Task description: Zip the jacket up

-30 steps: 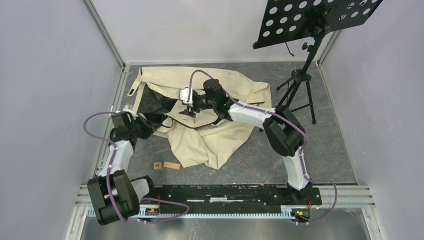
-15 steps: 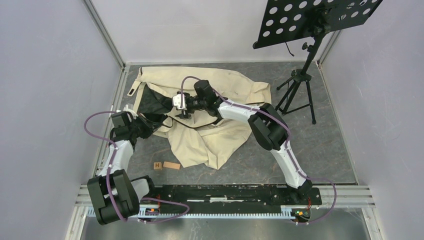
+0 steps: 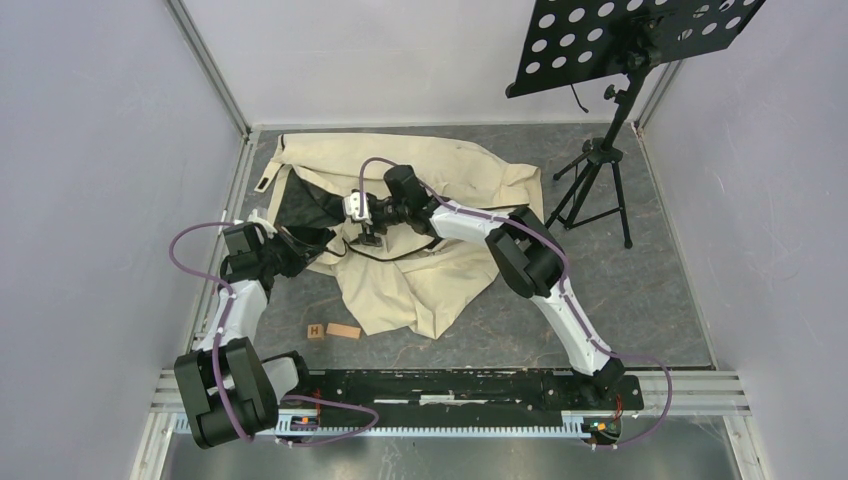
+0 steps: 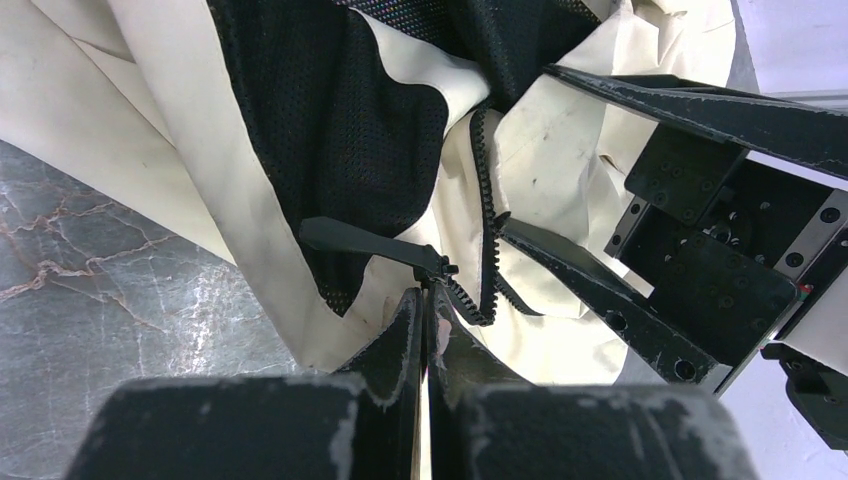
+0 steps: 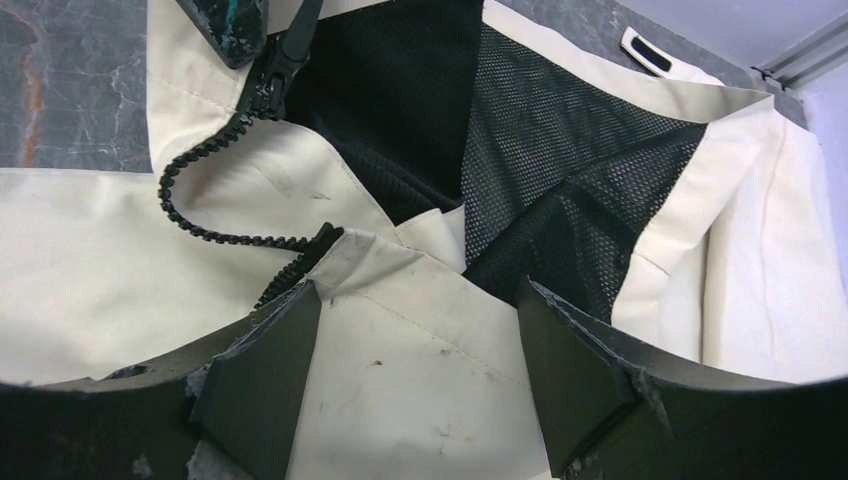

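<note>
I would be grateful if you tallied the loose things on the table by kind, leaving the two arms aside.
jacket: 1
wooden blocks: 2
music stand: 1
Total: 4

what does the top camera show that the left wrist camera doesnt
Only the top view: the whole jacket crumpled on the table, two small wooden blocks near its front hem, and the music stand at far right.
Only the left wrist view: the left end effector closed on the jacket's edge just below the zipper slider, with the pull tab and single teeth visible.
Both: cream fabric, dark mesh lining, and the right end effector over the jacket by the zipper.
</note>
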`<state>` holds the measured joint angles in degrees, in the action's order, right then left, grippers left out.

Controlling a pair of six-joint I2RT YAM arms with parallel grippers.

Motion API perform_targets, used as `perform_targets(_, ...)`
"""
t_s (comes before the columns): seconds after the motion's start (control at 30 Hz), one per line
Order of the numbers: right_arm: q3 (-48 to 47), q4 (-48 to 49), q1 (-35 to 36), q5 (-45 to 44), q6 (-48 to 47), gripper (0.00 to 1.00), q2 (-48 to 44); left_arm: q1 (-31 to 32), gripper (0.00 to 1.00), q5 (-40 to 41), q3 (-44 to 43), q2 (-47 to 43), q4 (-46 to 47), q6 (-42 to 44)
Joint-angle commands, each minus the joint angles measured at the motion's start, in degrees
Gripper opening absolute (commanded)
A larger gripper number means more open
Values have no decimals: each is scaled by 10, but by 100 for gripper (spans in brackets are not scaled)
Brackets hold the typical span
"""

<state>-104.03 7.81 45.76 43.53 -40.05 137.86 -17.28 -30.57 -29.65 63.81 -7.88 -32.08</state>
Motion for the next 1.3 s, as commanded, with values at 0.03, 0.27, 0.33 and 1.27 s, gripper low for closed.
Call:
perform_targets(0.03, -28, -6, 7, 41, 23, 77, 17, 3, 2, -14, -5, 1, 22, 16)
perform_targets(0.27, -48, -24, 19, -26, 12, 83, 34, 3, 2, -14, -5, 3, 22, 16)
perform_targets(0.33, -55, -26, 22, -37, 15, 83, 38, 4, 2, -14, -5, 2, 22, 16)
perform_targets(1.27, 52, 11, 8, -107, 319, 0, -123, 30, 2, 40, -30, -33, -18, 66)
